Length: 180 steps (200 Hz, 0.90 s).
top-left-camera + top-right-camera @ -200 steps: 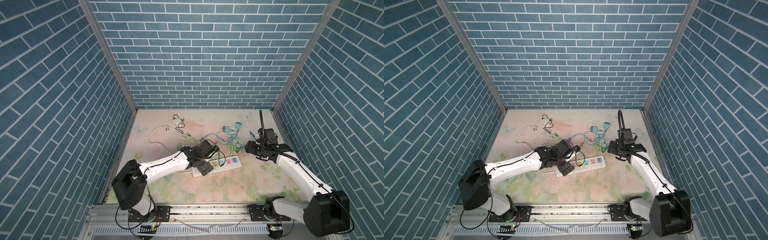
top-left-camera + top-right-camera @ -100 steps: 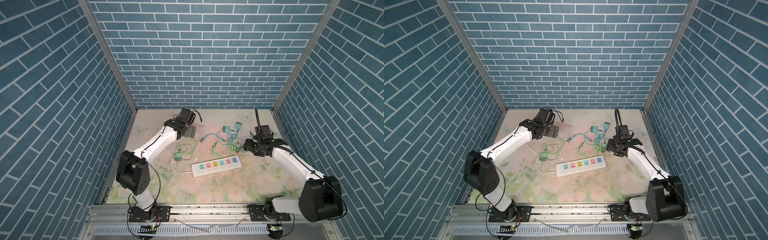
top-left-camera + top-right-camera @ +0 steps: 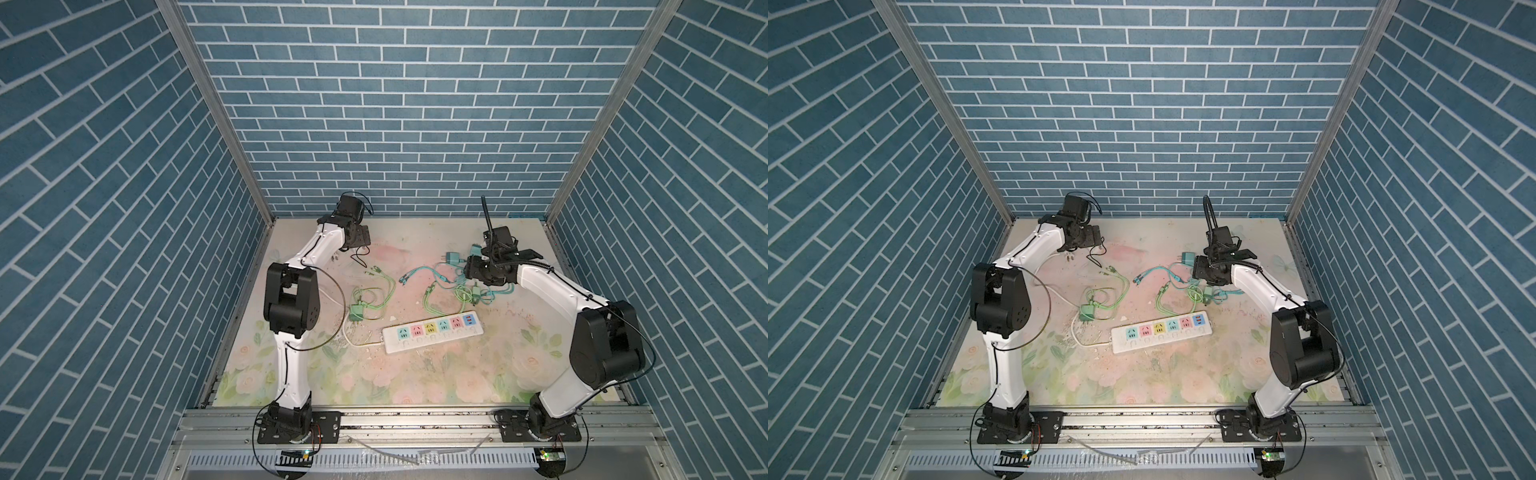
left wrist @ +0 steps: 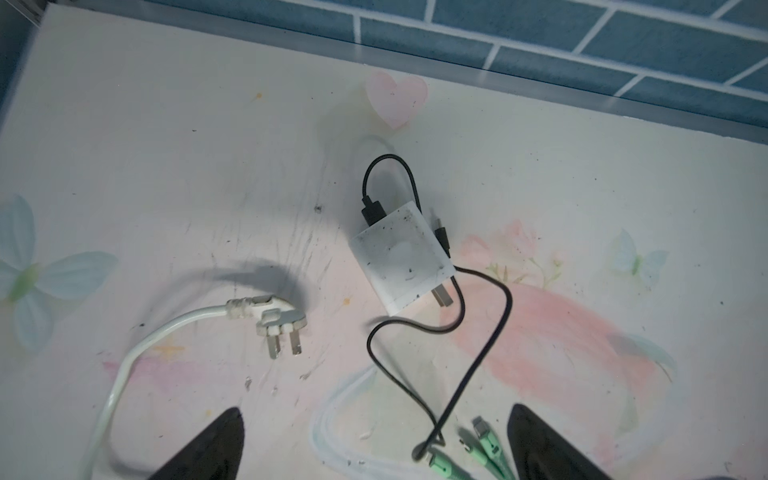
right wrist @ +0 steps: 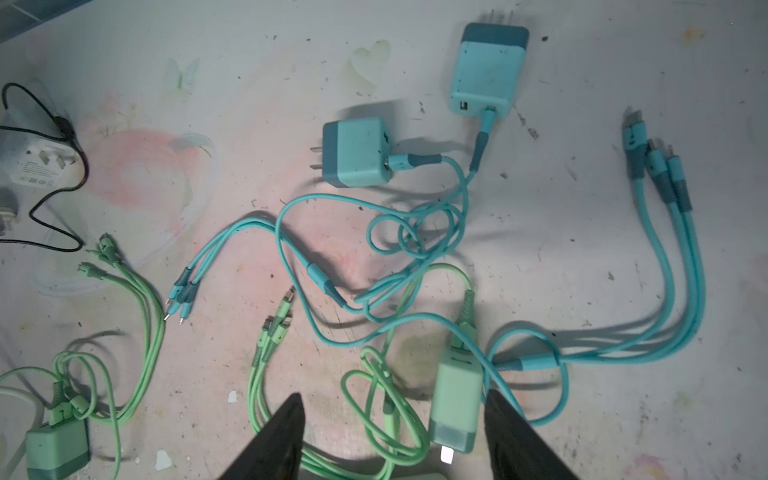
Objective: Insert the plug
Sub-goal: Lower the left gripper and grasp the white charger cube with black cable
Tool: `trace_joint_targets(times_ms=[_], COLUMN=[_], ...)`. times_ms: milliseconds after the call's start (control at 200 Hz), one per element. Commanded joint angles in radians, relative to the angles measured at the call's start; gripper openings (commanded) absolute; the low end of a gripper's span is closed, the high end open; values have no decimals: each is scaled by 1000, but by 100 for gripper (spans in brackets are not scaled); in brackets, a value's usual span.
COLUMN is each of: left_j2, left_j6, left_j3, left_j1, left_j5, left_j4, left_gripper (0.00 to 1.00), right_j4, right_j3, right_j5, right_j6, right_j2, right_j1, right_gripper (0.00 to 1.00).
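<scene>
Chargers (image 5: 357, 151): two teal, two green, one white

Blue brick walls (image 3: 374, 124); pale floral counter (image 3: 415, 374); white strip (image 3: 432, 340) with pastel sockets (image 3: 402, 332); mint charger (image 5: 455, 399), teal charger (image 5: 357, 151), white charger (image 4: 401, 255).

I read mat (image 4: 166, 166): matt, scuffed print | charger (image 4: 401, 257): smooth white plastic, smudged | plug prongs (image 4: 295, 344): bare metal | cables (image 5: 536, 362): smooth, rubbery

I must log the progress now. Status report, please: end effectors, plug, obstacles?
Left end effector open, over white charger. Right end effector open, over light green charger, nothing gripped. Power strip sockets all empty. Teal cable crosses the green charger.
</scene>
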Motion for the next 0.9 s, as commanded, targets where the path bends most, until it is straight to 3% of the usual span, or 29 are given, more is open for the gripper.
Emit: trace_joint_targets(times_ms=[0, 125, 495, 690, 895], left_j2=[55, 89, 253, 184, 185], left_j6=[-78, -145, -259, -301, -338], left_j3=[46, 50, 196, 90, 89], left_j1=[5, 27, 27, 19, 22], left_j5=[36, 71, 74, 53, 33], left_j4=[3, 82, 50, 131, 123], left_gripper=[100, 100, 100, 100, 100], right_j4=[15, 15, 15, 6, 16], right_j3=[57, 68, 59, 59, 49], right_j5=[-25, -29, -91, -106, -131], right_j6=[-36, -38, -72, -99, -101], right_j2=[27, 51, 68, 67, 64], right_j1=[11, 21, 28, 28, 28], right_gripper=[68, 68, 68, 68, 67])
